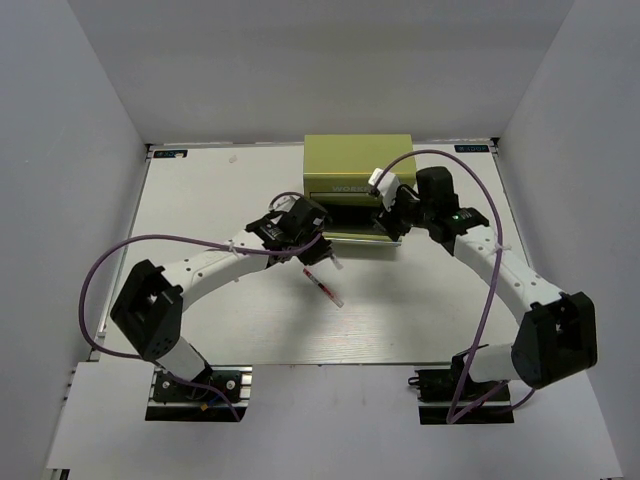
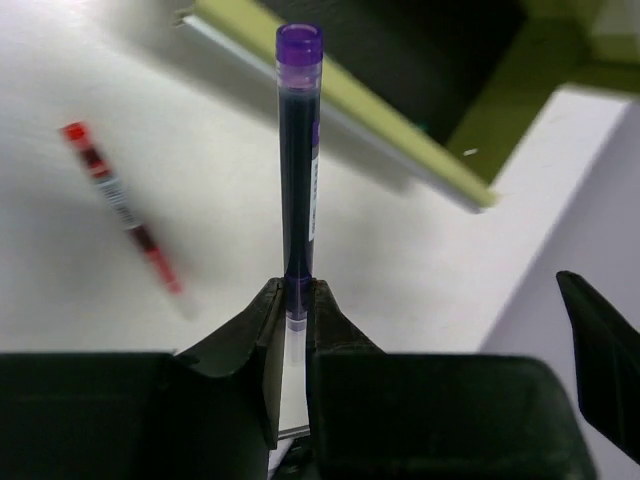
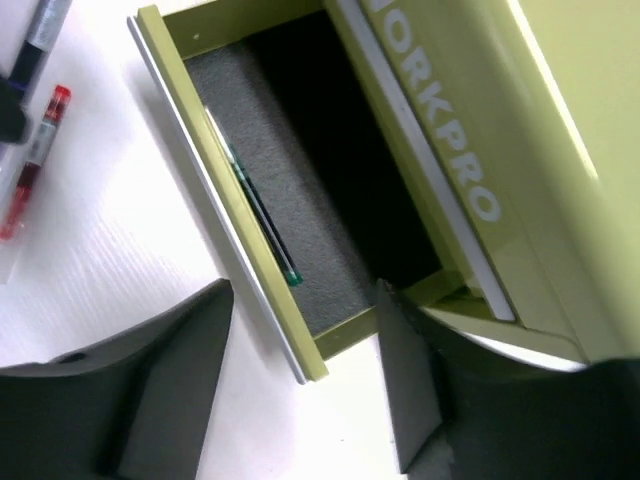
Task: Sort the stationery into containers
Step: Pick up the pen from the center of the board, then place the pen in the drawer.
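The yellow-green chest [image 1: 357, 160] stands at the back of the table with its lower drawer [image 1: 350, 237] pulled open. My left gripper [image 1: 312, 250] is shut on the dark purple pen [image 2: 298, 150], whose cap points at the drawer's front edge [image 2: 350, 100]. The red-pink pen [image 1: 323, 286] lies on the table below the drawer and also shows in the left wrist view [image 2: 120, 205]. The dark green pen [image 3: 262, 215] lies in the drawer [image 3: 215, 185] along its front wall. My right gripper [image 3: 305, 300] is open, astride the drawer's right front corner. The light blue pen is out of view.
White walls close in the table on the left, back and right. The chest's front bears embossed lettering [image 3: 435, 120]. The purple cables [image 1: 100, 270] loop beside both arms. The table's near edge [image 1: 320, 362] runs just ahead of the arm bases.
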Controlling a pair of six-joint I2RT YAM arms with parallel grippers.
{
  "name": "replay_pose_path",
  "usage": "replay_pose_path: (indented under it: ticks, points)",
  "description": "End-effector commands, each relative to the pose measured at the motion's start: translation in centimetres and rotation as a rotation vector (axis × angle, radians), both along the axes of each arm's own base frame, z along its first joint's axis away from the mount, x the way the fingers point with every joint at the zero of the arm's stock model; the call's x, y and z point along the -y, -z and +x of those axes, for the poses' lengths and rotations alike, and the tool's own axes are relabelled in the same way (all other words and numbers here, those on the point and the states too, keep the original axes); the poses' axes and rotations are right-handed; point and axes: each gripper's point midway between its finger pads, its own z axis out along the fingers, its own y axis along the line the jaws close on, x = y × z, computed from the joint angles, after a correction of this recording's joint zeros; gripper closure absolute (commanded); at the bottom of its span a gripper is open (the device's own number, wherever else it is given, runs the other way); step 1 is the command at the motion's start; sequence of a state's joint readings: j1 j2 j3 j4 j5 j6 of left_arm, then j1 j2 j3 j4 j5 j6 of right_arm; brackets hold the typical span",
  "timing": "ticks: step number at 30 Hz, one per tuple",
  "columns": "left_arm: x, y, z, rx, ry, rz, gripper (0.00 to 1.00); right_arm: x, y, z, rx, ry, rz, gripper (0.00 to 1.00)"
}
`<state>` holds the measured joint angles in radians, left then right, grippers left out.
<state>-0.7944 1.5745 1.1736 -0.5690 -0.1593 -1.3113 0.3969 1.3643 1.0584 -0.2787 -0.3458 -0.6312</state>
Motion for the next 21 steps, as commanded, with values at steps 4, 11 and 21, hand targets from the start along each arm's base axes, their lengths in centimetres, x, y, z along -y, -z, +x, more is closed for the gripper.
replay_pose_path:
  ticks: [4,11,21]
  points:
    - [4.2,-5.9,4.2,0.140,-0.134,-0.299,1.00,1.8,-2.7,0.2,0.077,0.117,0.076,0.69]
    - [6.0,-7.3,8.1,0.204,-0.272,-0.426,1.00,3.8,-2.7,0.1,0.102,0.194,0.091,0.73]
    - [7.2,-4.7,11.1,0.171,-0.359,-0.465,0.94,5.1,-3.2,-0.1,0.115,0.228,0.106,0.61]
